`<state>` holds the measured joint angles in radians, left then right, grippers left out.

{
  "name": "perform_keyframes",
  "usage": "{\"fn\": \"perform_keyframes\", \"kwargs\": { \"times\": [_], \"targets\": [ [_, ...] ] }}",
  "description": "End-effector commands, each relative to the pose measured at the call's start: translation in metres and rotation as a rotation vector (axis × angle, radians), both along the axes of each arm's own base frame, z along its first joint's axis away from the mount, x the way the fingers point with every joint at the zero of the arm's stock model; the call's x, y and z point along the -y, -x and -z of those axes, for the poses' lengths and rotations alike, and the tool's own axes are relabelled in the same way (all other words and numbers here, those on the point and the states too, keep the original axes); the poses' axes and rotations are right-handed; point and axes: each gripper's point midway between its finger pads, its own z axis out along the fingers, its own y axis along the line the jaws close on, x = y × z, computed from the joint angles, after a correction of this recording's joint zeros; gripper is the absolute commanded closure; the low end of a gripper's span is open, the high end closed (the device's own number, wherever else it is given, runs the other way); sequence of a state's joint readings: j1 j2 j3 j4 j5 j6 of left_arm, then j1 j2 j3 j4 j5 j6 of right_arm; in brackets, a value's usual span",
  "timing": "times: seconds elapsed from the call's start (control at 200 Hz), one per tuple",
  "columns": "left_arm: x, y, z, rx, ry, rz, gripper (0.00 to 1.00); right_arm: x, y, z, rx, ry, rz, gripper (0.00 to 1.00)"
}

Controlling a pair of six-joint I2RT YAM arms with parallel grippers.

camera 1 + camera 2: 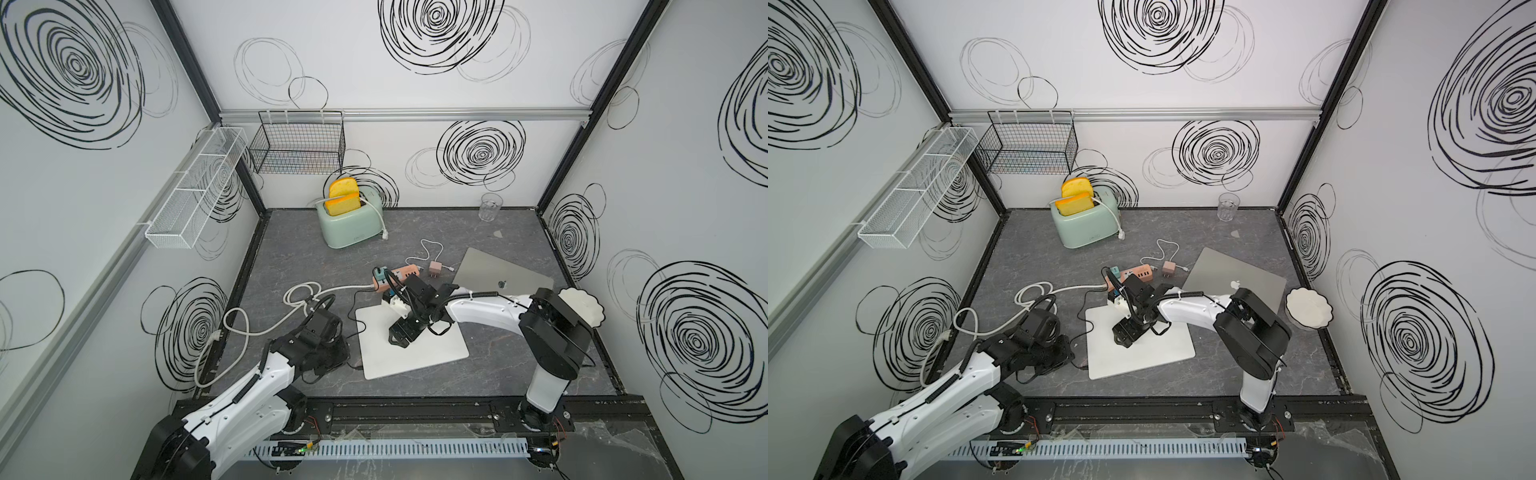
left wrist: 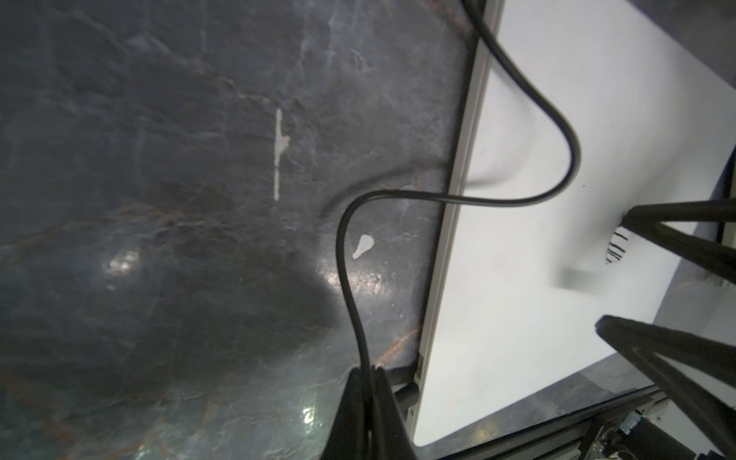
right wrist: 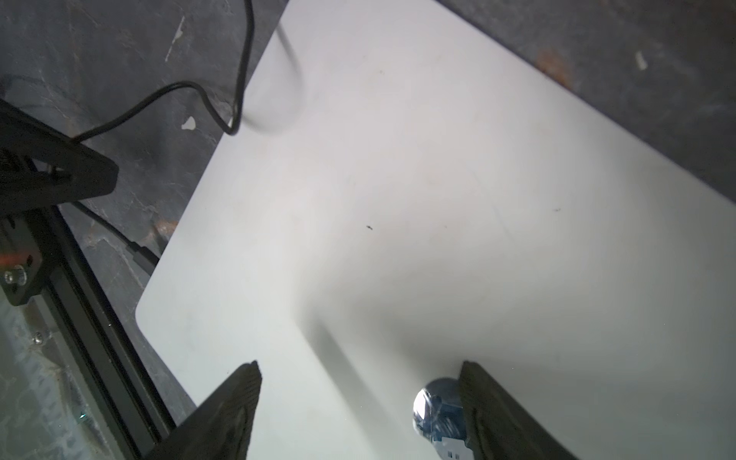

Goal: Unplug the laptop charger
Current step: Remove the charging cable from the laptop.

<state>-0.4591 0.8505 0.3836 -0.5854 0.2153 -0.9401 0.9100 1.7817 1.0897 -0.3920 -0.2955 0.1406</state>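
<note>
A closed white laptop (image 1: 415, 345) lies mid-table. The black charger cable (image 2: 529, 199) loops over its lid and down to a black plug (image 2: 406, 392) that meets the laptop's side edge. My left gripper (image 2: 368, 370) is shut on the cable just behind that plug; it shows low at the laptop's left edge in a top view (image 1: 348, 360). My right gripper (image 3: 358, 368) stands open over the lid with nothing between its fingers, its tips at or very near the surface, also seen in both top views (image 1: 397, 340) (image 1: 1123, 338).
The cable runs back to a pink power strip (image 1: 401, 276). A grey laptop (image 1: 498, 276) lies to the right of the strip and a white bowl (image 1: 582, 307) beyond it. A mint toaster (image 1: 349, 222) and a glass (image 1: 489, 206) stand at the back. A thick white cord (image 1: 249, 328) coils on the left.
</note>
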Motion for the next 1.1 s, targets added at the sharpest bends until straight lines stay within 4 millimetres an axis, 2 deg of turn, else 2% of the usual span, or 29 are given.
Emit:
{"fn": "perform_keyframes", "kwargs": {
  "times": [0.0,0.19,0.3,0.565,0.69,0.71,0.795,0.86,0.91,0.98,1.096],
  "targets": [
    [-0.011,-0.011,-0.005,0.041,-0.017,-0.083,1.0,0.018,0.011,0.021,-0.068,0.07,0.018,0.18],
    [-0.021,-0.011,-0.005,0.046,-0.034,-0.142,1.0,0.029,0.008,0.035,-0.081,0.141,0.039,0.18],
    [-0.028,-0.01,0.0,0.028,-0.024,-0.192,1.0,0.037,0.008,0.044,-0.091,0.188,0.05,0.19],
    [-0.049,-0.02,0.0,0.042,-0.082,-0.32,1.0,0.054,0.006,0.064,-0.129,0.277,0.08,0.19],
    [-0.049,-0.029,0.0,0.063,-0.096,-0.305,1.0,0.048,0.001,0.055,-0.116,0.237,0.083,0.19],
    [-0.048,-0.03,-0.001,0.064,-0.092,-0.299,0.98,0.045,0.0,0.05,-0.11,0.222,0.082,0.19],
    [-0.04,-0.04,-0.011,0.086,-0.085,-0.237,0.65,0.03,-0.007,0.023,-0.078,0.139,0.073,0.19],
    [-0.038,-0.051,-0.029,0.123,-0.1,-0.199,0.48,0.023,-0.016,-0.003,-0.037,0.099,0.076,0.18],
    [-0.037,-0.059,-0.046,0.163,-0.113,-0.172,0.33,0.027,-0.029,-0.02,0.001,0.109,0.109,0.17],
    [-0.036,-0.072,-0.07,0.217,-0.138,-0.138,0.2,0.04,-0.05,-0.038,-0.004,0.117,0.175,0.17],
    [-0.03,-0.093,-0.101,0.275,-0.164,-0.074,0.09,0.063,-0.091,-0.064,-0.063,-0.003,0.317,0.17]
  ]
}}
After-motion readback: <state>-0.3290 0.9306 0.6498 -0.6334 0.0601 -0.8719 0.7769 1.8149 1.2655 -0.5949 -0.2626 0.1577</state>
